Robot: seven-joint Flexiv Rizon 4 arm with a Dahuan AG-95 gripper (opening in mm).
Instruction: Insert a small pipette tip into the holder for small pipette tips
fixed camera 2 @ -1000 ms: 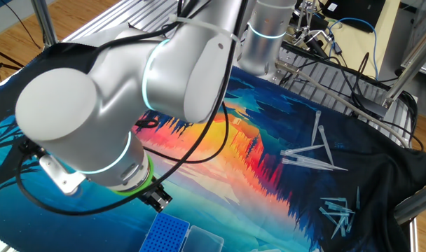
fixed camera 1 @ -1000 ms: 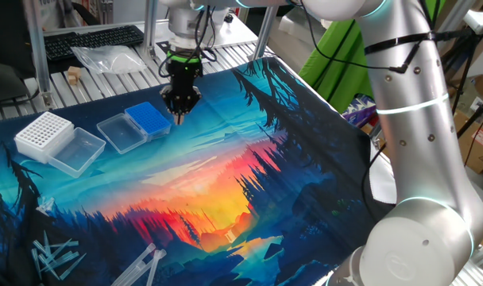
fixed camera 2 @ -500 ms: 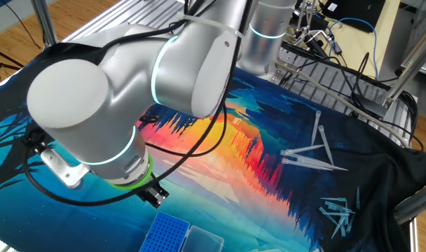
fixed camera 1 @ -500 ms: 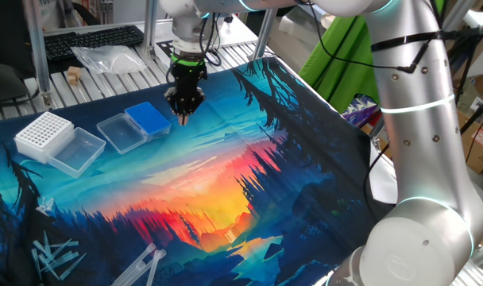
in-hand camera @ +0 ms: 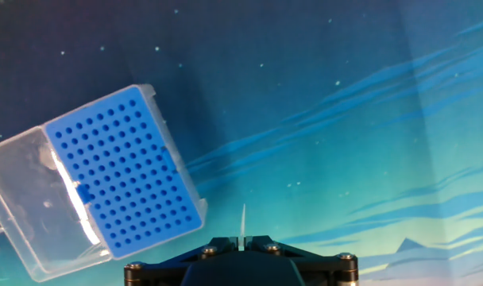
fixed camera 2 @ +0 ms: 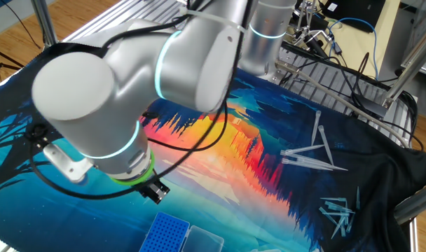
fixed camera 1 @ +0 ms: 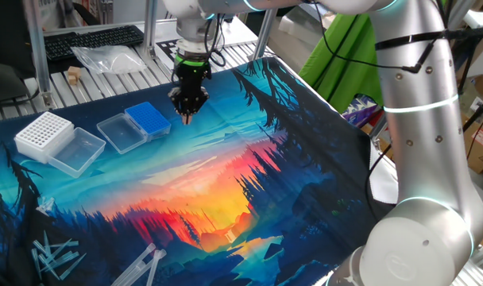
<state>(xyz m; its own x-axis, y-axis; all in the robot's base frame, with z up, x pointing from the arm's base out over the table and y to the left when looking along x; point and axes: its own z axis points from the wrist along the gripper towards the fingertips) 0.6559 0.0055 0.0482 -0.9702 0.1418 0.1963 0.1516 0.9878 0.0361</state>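
The small blue holder point(fixed camera 1: 148, 119) lies on the mat at the left, its clear lid point(fixed camera 1: 121, 132) open flat beside it. It also shows in the other fixed view point(fixed camera 2: 164, 234) and in the hand view point(in-hand camera: 124, 175), at the left. My gripper point(fixed camera 1: 187, 110) hangs just right of the holder, a little above the mat, shut on a small clear pipette tip point(in-hand camera: 242, 226) that points down from the fingers. In the other fixed view the gripper point(fixed camera 2: 155, 192) is partly hidden by the arm.
A larger white rack point(fixed camera 1: 43, 134) with its clear lid point(fixed camera 1: 76, 151) lies left of the blue holder. Loose pipette tips lie at the mat's near left corner point(fixed camera 1: 55, 256) and, in the other fixed view, at the right point(fixed camera 2: 311, 154). A plastic bag point(fixed camera 1: 106, 57) lies behind.
My gripper has drifted slightly to the right, away from the blue holder, still holding the tip.
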